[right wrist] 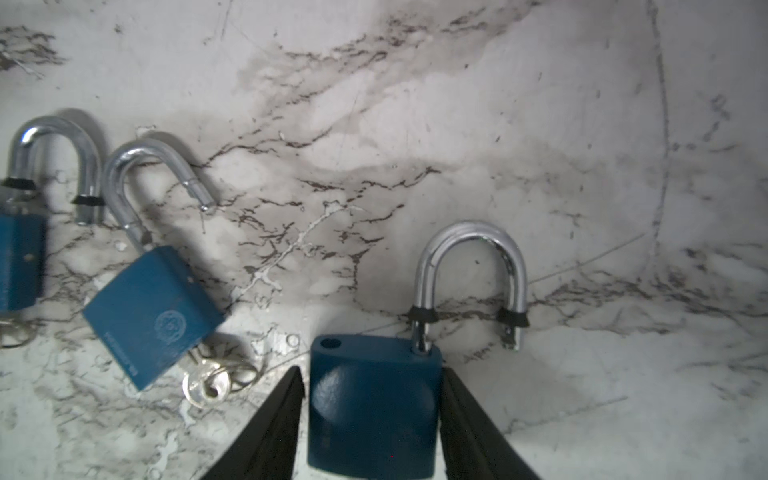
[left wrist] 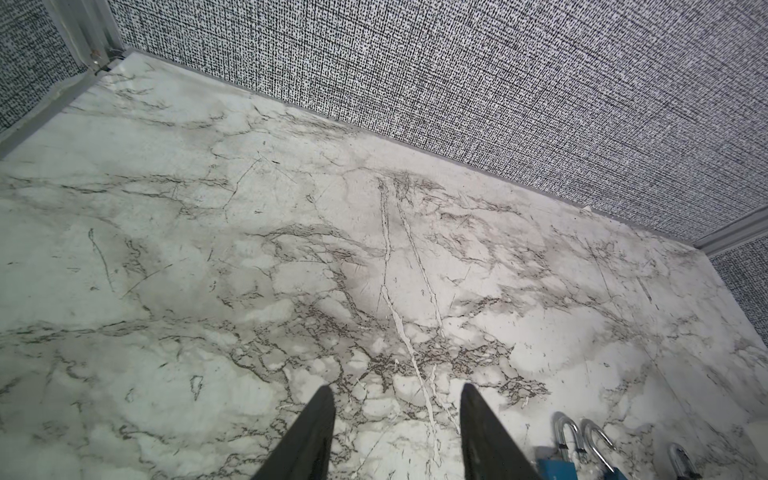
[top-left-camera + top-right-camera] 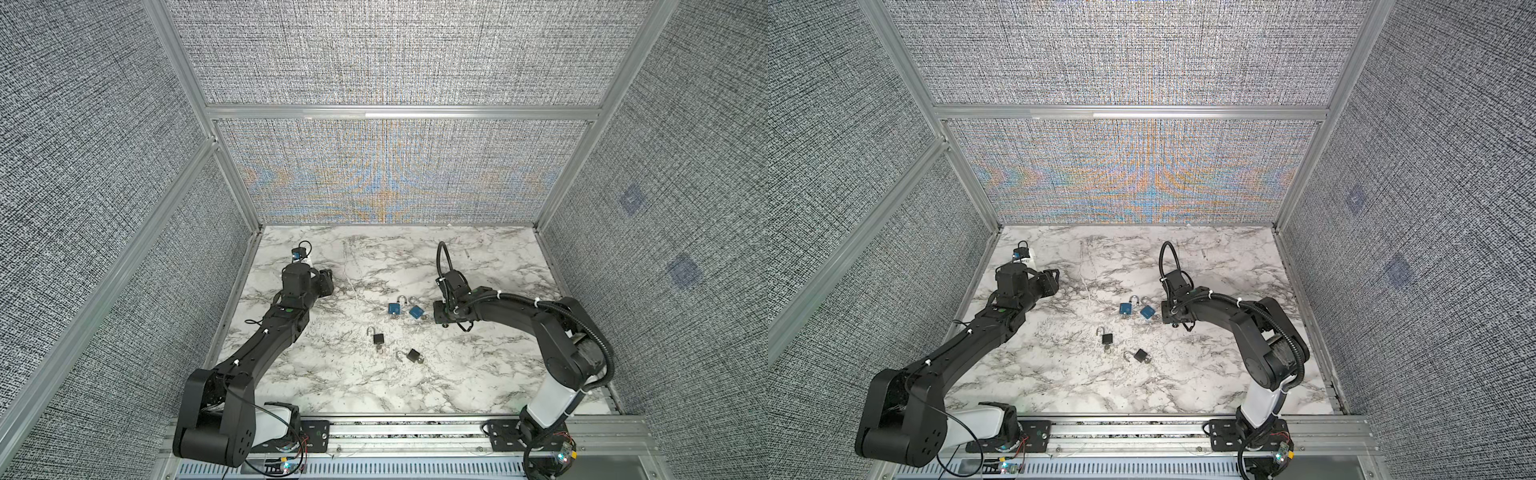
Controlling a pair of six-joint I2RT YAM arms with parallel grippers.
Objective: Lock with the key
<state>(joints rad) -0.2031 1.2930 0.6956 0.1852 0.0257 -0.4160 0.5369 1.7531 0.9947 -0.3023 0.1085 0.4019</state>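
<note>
My right gripper (image 1: 372, 370) has its jaws down either side of a blue padlock (image 1: 374, 409), mid-table and a bit right of centre. They look about touching the body, but honestly I can't tell if it's a proper grip. Its shackle (image 1: 469, 266) is popped open. Just left of it lies a tilted blue padlock (image 1: 153, 316) with keys (image 1: 208, 384) at its bottom end. My left gripper (image 2: 397, 388) is partway open and empty over the far left of the marble table (image 2: 208, 249).

Black left arm (image 3: 266, 340), right arm (image 3: 519, 309); white base links (image 3: 552, 399); corrugated cable (image 3: 595, 329); zip ties (image 3: 539, 304)
</note>
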